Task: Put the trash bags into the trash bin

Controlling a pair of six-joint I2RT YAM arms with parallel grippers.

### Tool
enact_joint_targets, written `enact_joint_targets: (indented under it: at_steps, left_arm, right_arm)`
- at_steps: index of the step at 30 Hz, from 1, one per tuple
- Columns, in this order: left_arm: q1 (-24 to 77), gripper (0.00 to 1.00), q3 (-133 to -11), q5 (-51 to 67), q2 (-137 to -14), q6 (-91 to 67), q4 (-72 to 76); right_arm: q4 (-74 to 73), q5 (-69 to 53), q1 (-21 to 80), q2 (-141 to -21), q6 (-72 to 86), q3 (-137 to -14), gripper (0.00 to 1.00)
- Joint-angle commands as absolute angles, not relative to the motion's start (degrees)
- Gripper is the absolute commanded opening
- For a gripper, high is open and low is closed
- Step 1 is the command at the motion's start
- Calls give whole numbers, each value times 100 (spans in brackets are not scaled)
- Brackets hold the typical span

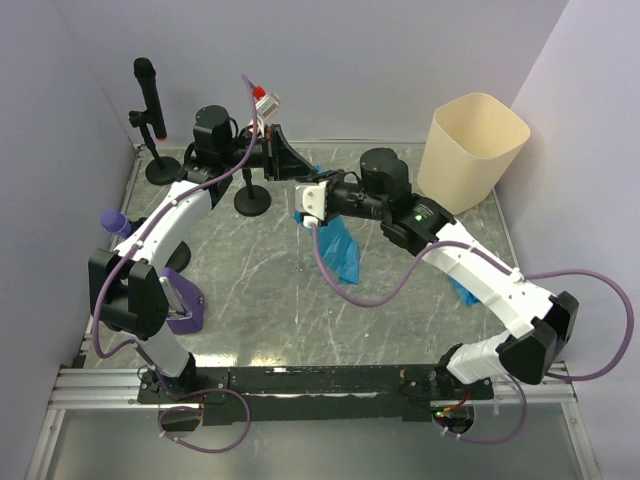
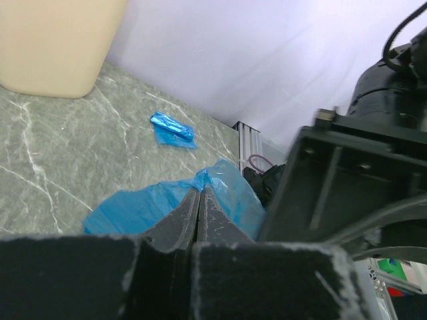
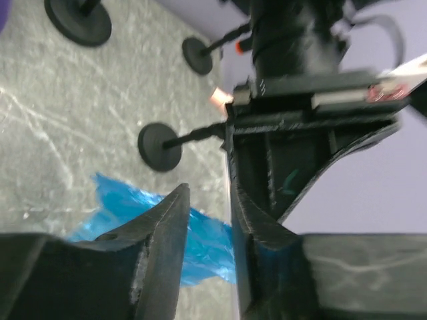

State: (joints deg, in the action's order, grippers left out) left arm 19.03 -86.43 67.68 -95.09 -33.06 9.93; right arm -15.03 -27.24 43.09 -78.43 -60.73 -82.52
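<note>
left gripper [image 2: 200, 197], pressed together, pinches bag [image 2: 230, 190] at upper centre; right gripper [image 3: 208, 197] stands spread just beside it. bin [image 1: 465, 160] sits upper right, well apart. risk: thin film slips from pinch in transit; close grippers may collide

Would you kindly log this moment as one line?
left gripper shut on blue trash bag | right gripper open | trash bin upright
</note>
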Motion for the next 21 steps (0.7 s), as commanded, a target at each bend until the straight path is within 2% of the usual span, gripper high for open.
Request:
enact_joint_targets:
  at_steps: [1, 6, 9, 15, 21]
  left_arm:
    - [1934, 1, -8640, 6847, -9237, -3190, 993]
    - [1934, 1, -8640, 6864, -9272, -3304, 1151]
    - [1942, 1, -8640, 6891, -9281, -3340, 1178]
    - [1977, 1, -8648, 6899, -9255, -3305, 1143]
    - [1978, 1, -8666, 6891, -9246, -3234, 1055]
  right_arm:
    - [-1406, -2558, 4193, -7639, -6038, -8350, 34]
    - [-1476, -2426, 4105, -7234, -6161, -7832, 33]
    - [-1477, -2408, 4096, -7146, -6284, -7708, 36]
    - [-1318, -2355, 4104, -7408, -6460, -7857, 41]
    - [-1424, -2373, 4122, -7567, -6811, -7963, 40]
